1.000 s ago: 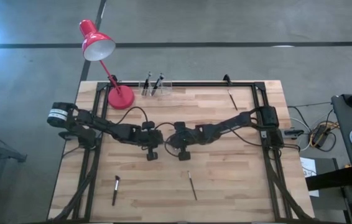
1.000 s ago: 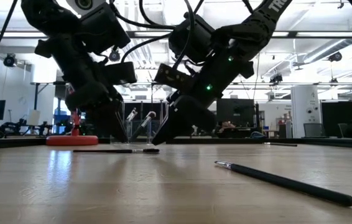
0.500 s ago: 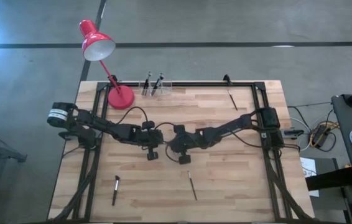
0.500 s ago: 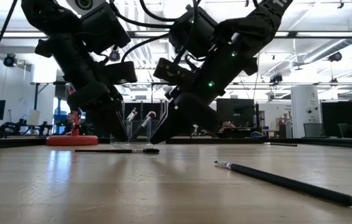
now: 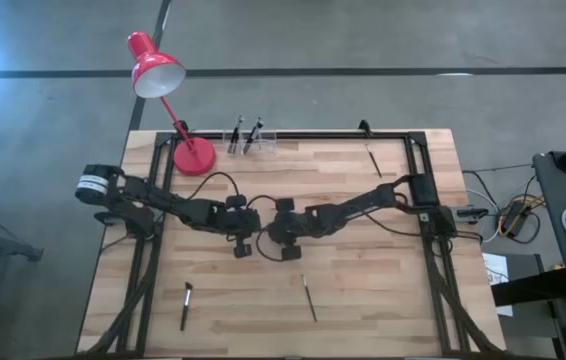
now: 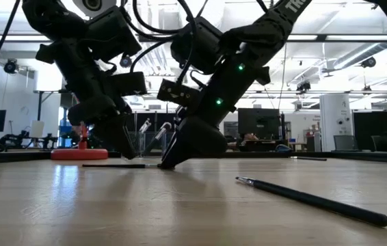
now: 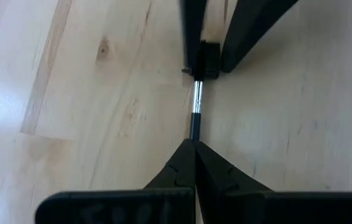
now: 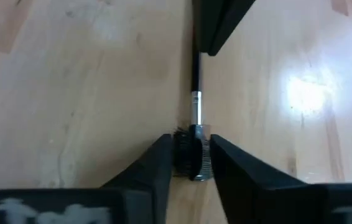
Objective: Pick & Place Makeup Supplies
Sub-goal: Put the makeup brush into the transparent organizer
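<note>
A thin makeup brush (image 7: 196,106), with a dark handle, a silver ferrule and a dark head, lies on the wooden table (image 5: 363,260) at its middle. My left gripper (image 7: 194,144) is shut above its handle. My right gripper (image 8: 191,149) faces it from the table's right. It is open, with one finger on each side of the brush's head (image 8: 191,155); I cannot tell whether they touch it. In the high view the two grippers (image 5: 253,242) (image 5: 273,242) stand tip to tip. Two other brushes (image 5: 186,305) (image 5: 308,298) lie flat near the front edge. My left gripper has the brush's handle (image 7: 194,134) below its two shut fingertips. The fingers slant down from the table's left and point along the brush. The handle runs out ahead of the tips, and the part behind them is hidden. In the low view the brush (image 6: 149,165) lies level on the tabletop.
A red desk lamp (image 5: 178,100) stands at the far left corner. Beside it, a clear holder (image 5: 248,138) has brushes upright in it. One more brush (image 5: 373,160) lies at the far right. A black frame (image 5: 293,135) runs along the table's edges.
My right gripper has moved toward the table's left and sunk, tipping steeper. Its fingertips have come down to the tabletop at the brush's head. The brush has stayed where it was.
</note>
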